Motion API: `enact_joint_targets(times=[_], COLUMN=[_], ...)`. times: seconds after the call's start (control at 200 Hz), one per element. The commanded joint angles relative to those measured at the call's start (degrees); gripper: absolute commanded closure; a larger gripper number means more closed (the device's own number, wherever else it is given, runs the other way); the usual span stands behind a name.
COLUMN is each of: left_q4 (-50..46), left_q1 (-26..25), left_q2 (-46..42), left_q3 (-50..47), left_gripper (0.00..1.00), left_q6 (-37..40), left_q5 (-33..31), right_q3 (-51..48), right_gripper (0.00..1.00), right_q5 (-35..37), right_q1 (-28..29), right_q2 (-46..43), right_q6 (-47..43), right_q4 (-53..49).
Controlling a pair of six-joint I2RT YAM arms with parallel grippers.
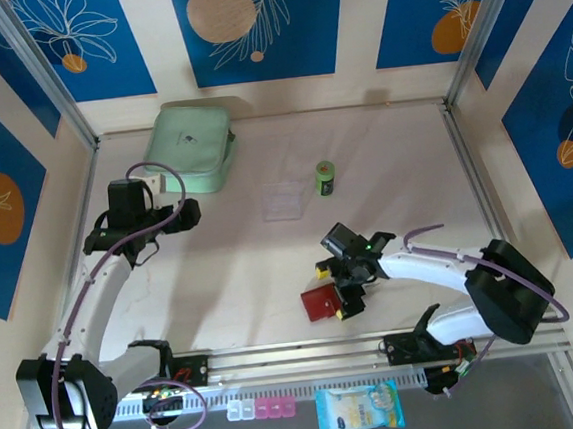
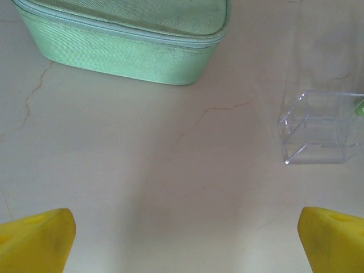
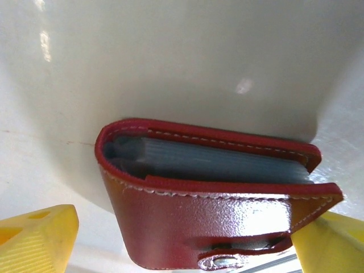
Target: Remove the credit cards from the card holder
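The card holder (image 1: 321,302), a small dark red wallet, lies closed on the table near the front edge. In the right wrist view the card holder (image 3: 199,222) has its snap tab fastened, and grey sleeve edges show between its covers. The credit cards are hidden inside it. My right gripper (image 1: 335,290) is open and straddles the wallet. In its wrist view, the right gripper (image 3: 182,244) has the left yellow finger (image 3: 37,239) apart from the cover and the right one at the wallet's tab edge. My left gripper (image 1: 184,213) hangs open over bare table at the left, nothing between its fingers (image 2: 34,242).
A mint-green zip case (image 1: 192,147) lies at the back left, close ahead of the left gripper (image 2: 185,239). A clear plastic box (image 1: 285,200) and a small green cylinder (image 1: 326,178) sit mid-table. A blue packet (image 1: 359,409) and small pink and white boxes (image 1: 263,409) lie below the rail.
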Motion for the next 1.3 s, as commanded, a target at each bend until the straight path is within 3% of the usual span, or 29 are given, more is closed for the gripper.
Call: enact_joint_targets(times=[0.0,0.13,0.535,0.92,1.095,1.295], left_q4=[0.2,0.1,0.0,0.1,0.1,0.0], left_q1=[0.7,0.6,0.7,0.6,0.6,0.7], left_q2=[-1.1,-1.2,-1.3,-1.2,-1.2,-1.1], left_q3=[-0.2,-0.2,-0.2,-0.2,-0.3,-0.2], left_gripper=[0.0,0.0,0.0,0.0,0.0,0.0], left_q6=[0.6,0.6,0.8,0.9,0.8,0.7], left_q5=[-0.7,-0.9,-1.2,-1.3,-1.3,-1.1], right_q3=[2.7,6.0,10.7,14.8,17.6,22.3], right_gripper=[0.08,0.18,0.14,0.28,0.32,0.36], right_q5=[-2.9,-3.9,-6.4,-1.1,1.5,3.7], right_q1=[-1.0,-2.0,-2.5,-2.8,-2.9,-3.0], right_q2=[2.7,6.1,14.1,12.4,12.3,15.9], right_q6=[5.4,1.2,-5.1,-11.9,-21.6,-39.7], right_q4=[-2.2,-4.7,-9.1,-14.2,-16.1,-18.3])
